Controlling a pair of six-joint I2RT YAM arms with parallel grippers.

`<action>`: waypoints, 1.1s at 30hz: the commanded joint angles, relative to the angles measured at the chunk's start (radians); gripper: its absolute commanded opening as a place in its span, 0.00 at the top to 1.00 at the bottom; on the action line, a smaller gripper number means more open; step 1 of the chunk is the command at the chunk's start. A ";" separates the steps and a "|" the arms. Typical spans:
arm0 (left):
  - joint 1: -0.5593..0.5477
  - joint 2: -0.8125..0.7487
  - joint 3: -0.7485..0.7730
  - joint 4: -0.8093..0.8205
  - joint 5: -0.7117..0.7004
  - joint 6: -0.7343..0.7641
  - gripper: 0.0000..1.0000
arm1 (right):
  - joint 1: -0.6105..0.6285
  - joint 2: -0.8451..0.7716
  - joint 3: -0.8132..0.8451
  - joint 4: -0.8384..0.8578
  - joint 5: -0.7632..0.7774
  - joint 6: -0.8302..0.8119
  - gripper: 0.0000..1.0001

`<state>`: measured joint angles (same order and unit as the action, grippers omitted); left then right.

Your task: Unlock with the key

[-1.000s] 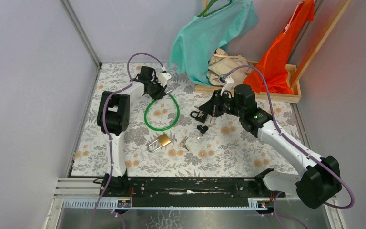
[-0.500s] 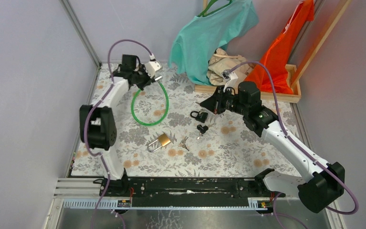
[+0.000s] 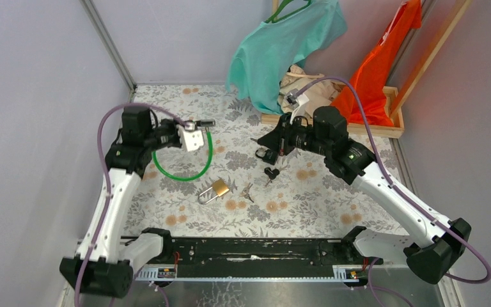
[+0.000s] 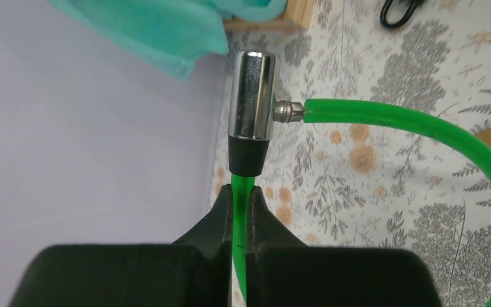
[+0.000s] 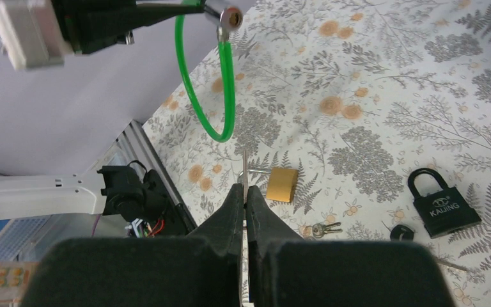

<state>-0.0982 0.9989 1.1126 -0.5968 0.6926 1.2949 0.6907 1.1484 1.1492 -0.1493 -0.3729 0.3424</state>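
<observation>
1. Green cable lock is held off the table by the L gripper. Its fingers are pinched narrow on the cable, just below the black collar of the chrome barrel.
2. Barrel is seen upright in the L wrist view, w/ the cable's other end plugged into its side. The loop hangs over the left-rear part of the floral cloth. Whether its bottom touches the cloth can't be told.
3. Key is gripped by the R gripper. The fingers are closed tight on it, w/ the blade seen edge-on and sticking out past the tips.
4. Key tip is pointed roughly toward the L gripper's side, well apart from the barrel.
5. Lying on the cloth btw. the arms: brass padlock, small key pair, black-headed key, black padlock.
6. At rear right are seen a teal shirt, an orange garment and a wooden tray.
</observation>
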 commanded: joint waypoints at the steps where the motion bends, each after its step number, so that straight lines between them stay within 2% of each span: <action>1: -0.022 -0.100 -0.028 0.077 0.170 0.058 1.00 | 0.086 0.012 0.098 -0.038 0.043 -0.073 1.00; 6: -0.079 -0.215 -0.107 0.076 0.245 0.116 1.00 | 0.191 0.011 0.135 -0.087 0.122 -0.113 1.00; 10: -0.126 -0.260 -0.127 0.077 0.251 0.169 1.00 | 0.273 0.006 0.161 -0.116 0.205 -0.140 1.00; 19: -0.145 -0.311 -0.108 0.079 0.310 0.105 1.00 | 0.390 -0.032 0.176 -0.147 0.321 -0.153 1.00; 25: -0.147 -0.342 -0.084 0.080 0.363 -0.025 1.00 | 0.424 -0.073 0.149 -0.148 0.358 -0.142 1.00; 33: -0.147 -0.367 -0.066 0.102 0.388 -0.082 1.00 | 0.432 -0.140 0.149 -0.182 0.345 -0.105 1.00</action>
<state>-0.2417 0.6468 1.0058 -0.5846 1.0348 1.2663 1.1137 1.0515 1.2755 -0.3290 -0.0456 0.2115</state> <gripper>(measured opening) 0.038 0.017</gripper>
